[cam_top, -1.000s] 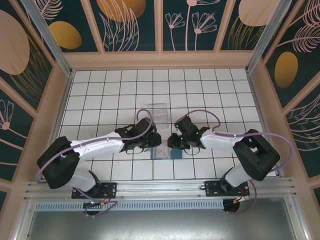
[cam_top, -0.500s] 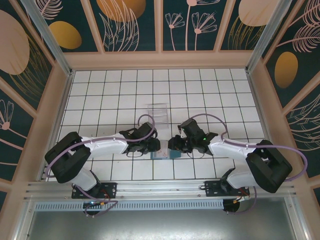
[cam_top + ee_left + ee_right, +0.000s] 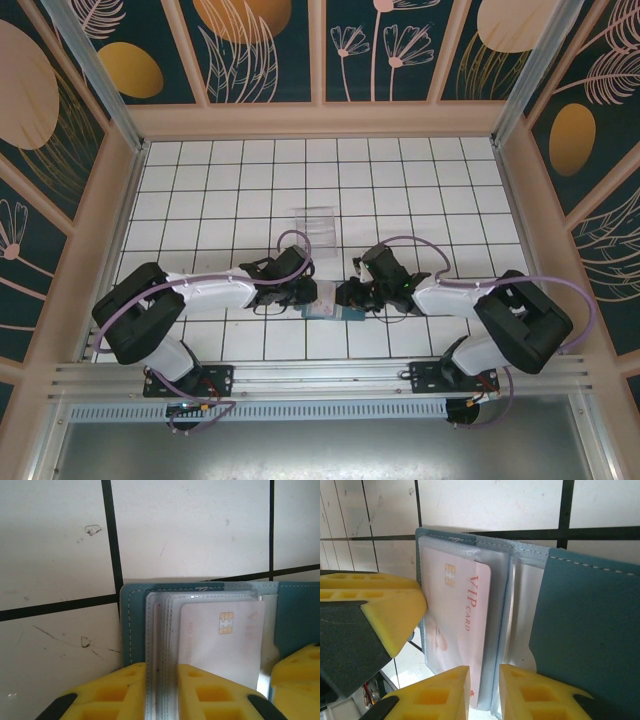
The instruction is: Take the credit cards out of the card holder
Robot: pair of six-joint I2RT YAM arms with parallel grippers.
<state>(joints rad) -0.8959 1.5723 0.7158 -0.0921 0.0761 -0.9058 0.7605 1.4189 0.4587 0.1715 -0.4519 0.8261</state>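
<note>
Now | left gripper [image 3: 162, 690] pinched narrow on holder [image 3: 132, 630] | right gripper [image 3: 485, 690] pinched narrow over card [image 3: 462, 625] plus sleeve [image 3: 502, 605] | risk: I pull sleeve too, card jams in pocket.

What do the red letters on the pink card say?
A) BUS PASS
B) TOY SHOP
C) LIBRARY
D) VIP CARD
D: in the right wrist view, the pale pink card tucked in the card holder reads VIP CARD in red letters, just past its gold chip.
</note>
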